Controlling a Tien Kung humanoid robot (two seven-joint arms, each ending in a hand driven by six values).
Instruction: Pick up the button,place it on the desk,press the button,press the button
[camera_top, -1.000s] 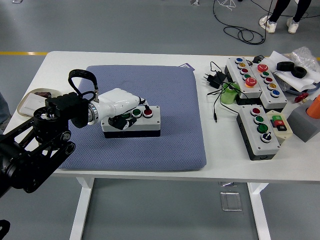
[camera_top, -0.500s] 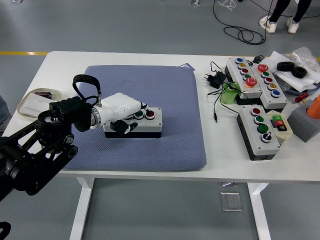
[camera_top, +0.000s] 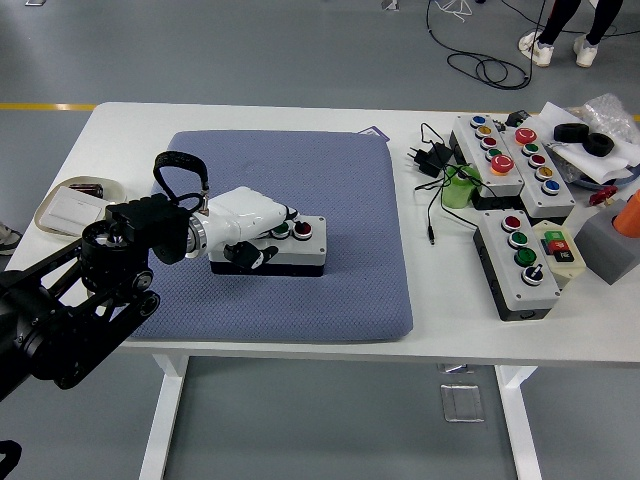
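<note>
One left hand (camera_top: 250, 225) on the unlabelled button box (camera_top: 290, 245)

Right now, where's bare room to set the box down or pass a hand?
Free: the blue pad behind and right of the button box under the left hand, and the front part of the table strip between the pad and the control boxes. The right end is crowded.

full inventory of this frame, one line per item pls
button box: 1, white top, black base, on the mat under the left hand
mat: 1, blue-grey, table centre
other button boxes: 3, grey, table right
charger with cable: 1, black, right of mat
green cup: 1, beside the charger
tray: 1, beige, table left
table: 1, white
person's legs: far top right
left hand: white, fingers on the box's buttons
</note>
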